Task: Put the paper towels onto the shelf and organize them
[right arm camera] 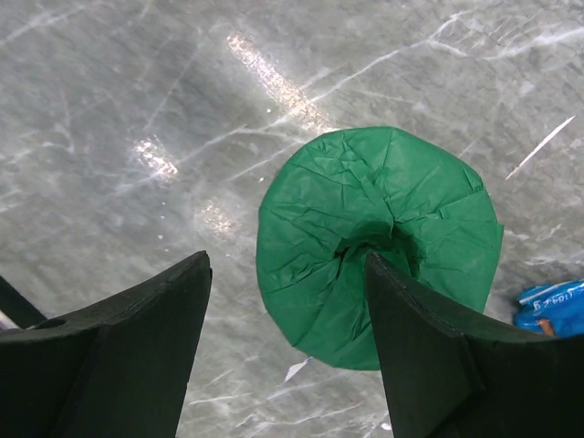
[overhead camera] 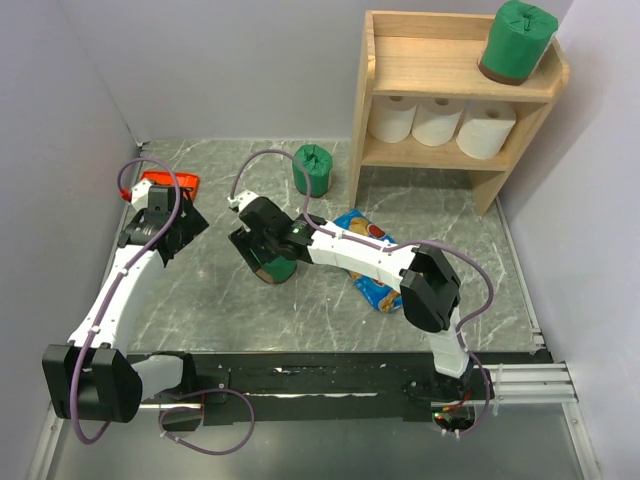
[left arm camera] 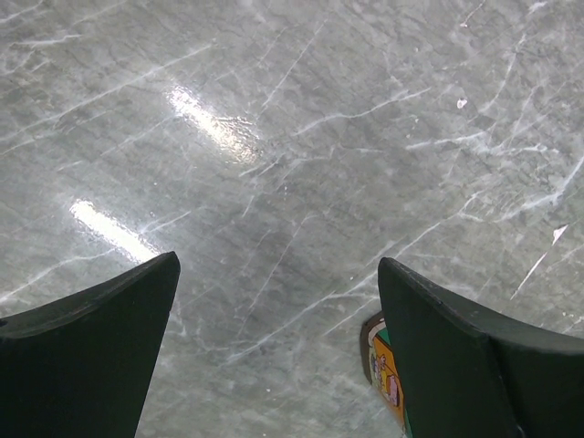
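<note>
Six rolls, top camera: three white rolls (overhead camera: 438,120) side by side on the shelf (overhead camera: 365,100), lower tier; one green roll (overhead camera: 518,40) on the top tier, right end.
Loose green roll (overhead camera: 313,168): standing on the table (overhead camera: 200,300), just left of the shelf.
Last green roll (overhead camera: 278,270): on the table right under my right gripper (overhead camera: 258,250), near the blue chip bag (overhead camera: 375,292).
My left gripper (overhead camera: 170,215): over by the left wall, just beside the red tool (overhead camera: 165,182).
Left wrist camera: my left fingers (left arm camera: 91,347) are spread wide with only marble between them. An orange edge (left arm camera: 385,365) pokes out by one finger, can't tell what it is.
Right wrist camera: my right fingers (right arm camera: 119,356) are apart, not clamped on anything. The last green roll sits upright below them. One finger overlaps its crumpled top, and there's a gap between the other finger and the roll. Corner of the blue bag is at the right edge.
</note>
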